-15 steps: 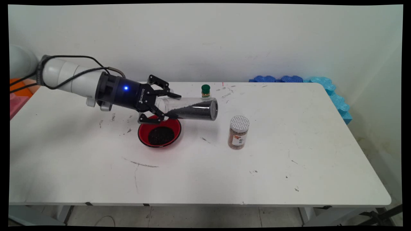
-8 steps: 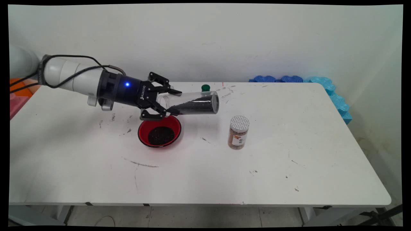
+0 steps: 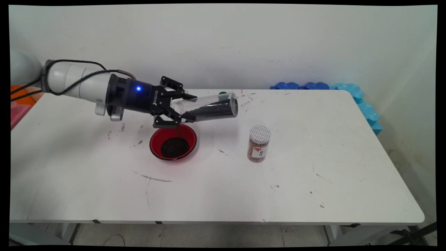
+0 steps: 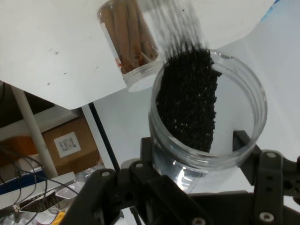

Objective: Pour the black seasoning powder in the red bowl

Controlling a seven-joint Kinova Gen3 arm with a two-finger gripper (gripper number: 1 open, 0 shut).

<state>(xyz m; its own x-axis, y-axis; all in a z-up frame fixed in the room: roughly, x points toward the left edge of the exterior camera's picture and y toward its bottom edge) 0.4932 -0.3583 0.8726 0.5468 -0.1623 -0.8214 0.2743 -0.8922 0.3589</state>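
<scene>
While held sideways above the red bowl, a clear jar of black grains is clamped by the gripper, spice jar well apart on the table.

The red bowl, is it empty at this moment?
No, the red bowl holds a dark heap of black grains in its middle.

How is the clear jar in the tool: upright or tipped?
Tipped. The clear jar lies almost level in the tool, above the red bowl; its black grains lie along the lower side.
</scene>
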